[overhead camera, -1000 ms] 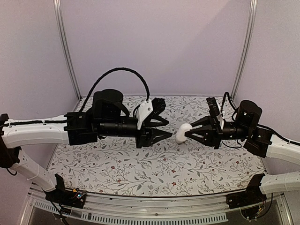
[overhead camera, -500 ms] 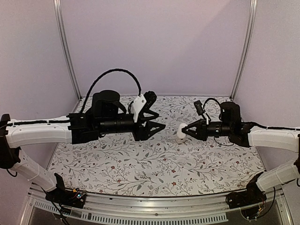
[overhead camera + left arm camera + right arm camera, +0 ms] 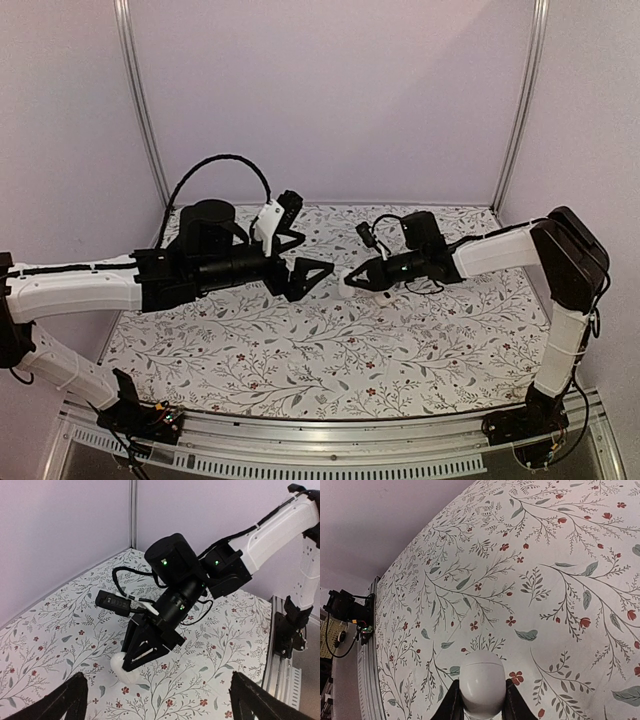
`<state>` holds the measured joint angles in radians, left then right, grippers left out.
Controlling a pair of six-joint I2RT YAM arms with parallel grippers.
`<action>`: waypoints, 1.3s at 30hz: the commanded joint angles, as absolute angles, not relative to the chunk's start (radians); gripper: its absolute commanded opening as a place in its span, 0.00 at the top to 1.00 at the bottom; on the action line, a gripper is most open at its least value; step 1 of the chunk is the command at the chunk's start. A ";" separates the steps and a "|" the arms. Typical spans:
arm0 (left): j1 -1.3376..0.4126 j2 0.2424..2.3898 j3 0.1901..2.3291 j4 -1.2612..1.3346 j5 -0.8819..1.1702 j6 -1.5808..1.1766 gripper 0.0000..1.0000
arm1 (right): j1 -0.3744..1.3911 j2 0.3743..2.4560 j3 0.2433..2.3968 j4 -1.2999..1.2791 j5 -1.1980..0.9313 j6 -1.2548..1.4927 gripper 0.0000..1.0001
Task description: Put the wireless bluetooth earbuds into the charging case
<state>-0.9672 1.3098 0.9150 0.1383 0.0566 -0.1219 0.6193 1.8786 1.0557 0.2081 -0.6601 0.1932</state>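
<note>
- Table [image 3: 300, 370]: floral-patterned top, spread beneath both arms.
- Left tool [image 3: 313, 248]: jaws stood wide, pointed at the charging case [image 3: 482, 677], well above it and apart.
- Charging case: white, rounded, lid shut, pinched in the narrow right tool [image 3: 482, 700], low over mid-table; contact with the table unclear.

- The table [image 3: 300, 360] is covered by a white cloth [image 3: 545, 580] printed with grey-green leafy sprigs and small red flowers, lying flat across it.
- A metal rail [image 3: 330, 445] runs along its near edge.
- The charging case [image 3: 482, 682], lid closed, is pinched in the right gripper [image 3: 482, 702] low over the cloth near the middle; whether it touches the cloth cannot be told.
</note>
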 commanded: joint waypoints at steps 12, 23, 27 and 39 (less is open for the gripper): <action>-0.938 1.281 0.888 0.155 0.036 -0.134 0.00 | 0.683 2.116 1.261 0.037 -0.542 0.107 0.96; -0.934 1.266 0.895 0.128 0.022 -0.130 0.00 | 0.692 2.131 1.303 -0.057 -0.422 0.078 0.71; -0.934 1.262 0.897 0.124 0.019 -0.125 0.00 | 0.691 2.120 1.291 -0.062 -0.400 0.072 0.63; -0.923 1.274 0.922 0.086 0.049 -0.155 0.00 | 0.682 2.003 1.315 -0.085 -0.350 0.062 0.38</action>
<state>-0.9482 1.2819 0.9005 0.1089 0.0330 -0.1406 0.6872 2.0888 1.2964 -0.0624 -0.3805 0.0776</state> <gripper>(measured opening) 0.996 0.581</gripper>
